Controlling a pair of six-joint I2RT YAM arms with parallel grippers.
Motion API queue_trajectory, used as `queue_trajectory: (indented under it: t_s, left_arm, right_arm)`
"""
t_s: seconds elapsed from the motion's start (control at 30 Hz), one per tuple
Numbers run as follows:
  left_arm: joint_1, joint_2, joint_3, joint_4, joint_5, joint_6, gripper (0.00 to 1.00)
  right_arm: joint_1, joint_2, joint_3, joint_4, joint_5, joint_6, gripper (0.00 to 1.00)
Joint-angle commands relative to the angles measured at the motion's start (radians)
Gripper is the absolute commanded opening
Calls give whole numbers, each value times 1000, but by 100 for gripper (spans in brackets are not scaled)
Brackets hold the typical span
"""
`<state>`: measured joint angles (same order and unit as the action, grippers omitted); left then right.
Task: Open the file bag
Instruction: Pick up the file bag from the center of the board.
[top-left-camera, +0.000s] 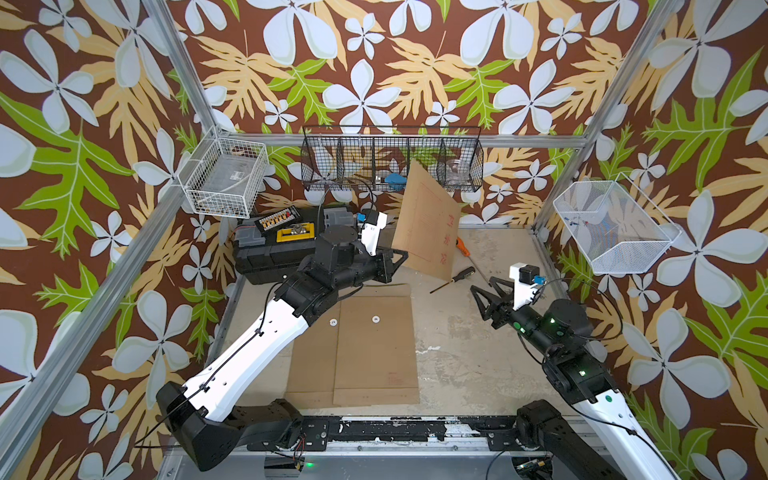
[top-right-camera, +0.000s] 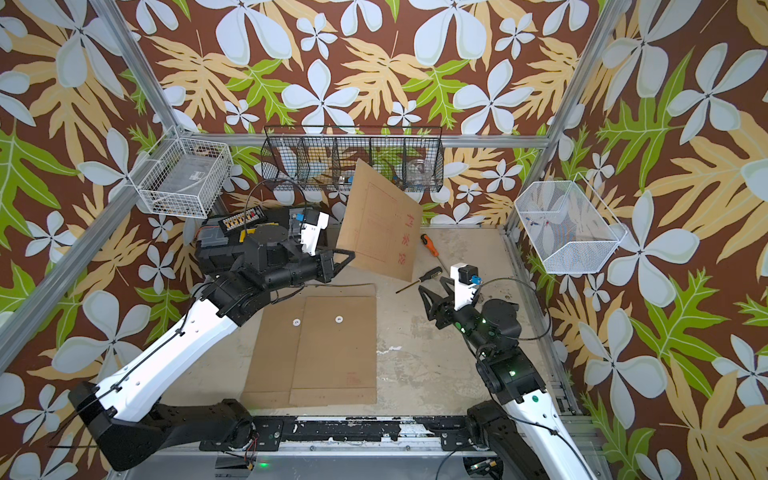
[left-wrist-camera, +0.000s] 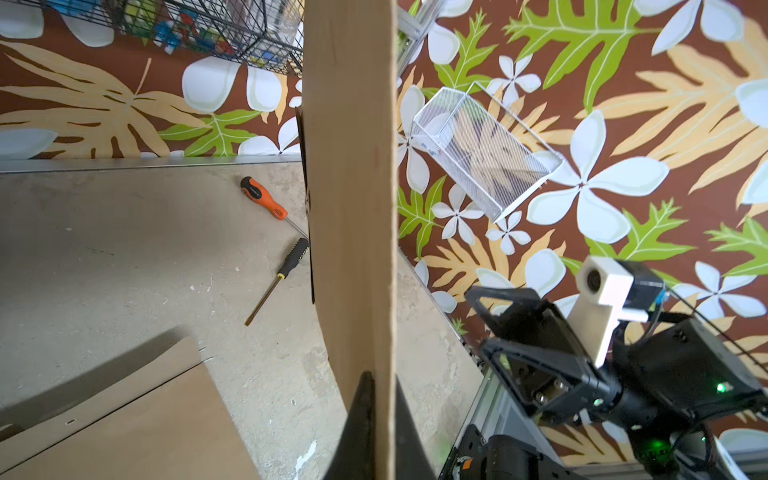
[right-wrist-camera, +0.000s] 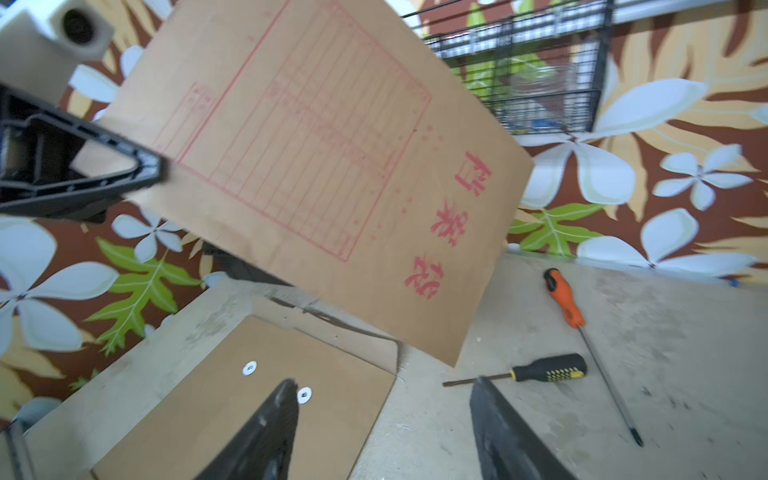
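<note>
The left pincer (top-left-camera: 404, 256) is pinching one edge of the brown file bag (top-left-camera: 428, 220) with its jaws pressed together on it. It is holding the bag up and tilted, with the red-printed face looking toward the right pincer (top-left-camera: 483, 284). Whether the bag's lowest corner is touching the table (top-left-camera: 478, 365) cannot be told. The right pincer is hovering with jaws spread, gripping nothing, apart from the bag. Two flat bags (top-left-camera: 374, 353) are lying overlapped under the left pincer's arm. A black-handled screwdriver (top-left-camera: 463, 274) is lying just beside the right pincer's tips, with an orange-handled screwdriver (top-left-camera: 462, 246) beyond it.
</note>
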<state>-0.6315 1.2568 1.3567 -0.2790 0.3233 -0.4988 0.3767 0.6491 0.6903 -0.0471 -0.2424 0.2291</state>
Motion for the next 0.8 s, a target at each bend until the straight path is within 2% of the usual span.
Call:
queue_trajectory:
  t_s: [0.0, 0.17, 0.23, 0.33, 0.4, 0.5, 0.63, 0.77]
  left_arm:
    - [3, -38, -25, 23, 24, 32, 0]
    - [3, -73, -15, -66, -111, 215, 0]
    - [3, -85, -18, -71, -131, 290, 0]
    - [3, -100, -41, -55, -207, 380, 0]
    - [3, -120, -87, -4, -233, 458, 0]
    - [3, -158, -183, 107, -343, 513, 0]
    - [3, -192, -291, 232, -466, 594, 0]
    - [3, -178, -342, 289, -537, 678, 0]
  right_arm:
    - [42, 34, 12, 63, 114, -8, 65]
    - [40, 89, 49, 63, 129, 60, 63]
    - [40, 109, 83, 41, 143, 92, 63]
    - [40, 138, 136, 22, 153, 200, 63]
    - [40, 156, 150, 52, 164, 334, 65]
    - [40, 191, 183, 87, 132, 485, 69]
    - [40, 225, 245, 83, 107, 586, 85]
    - [40, 242, 269, 98, 96, 667, 86]
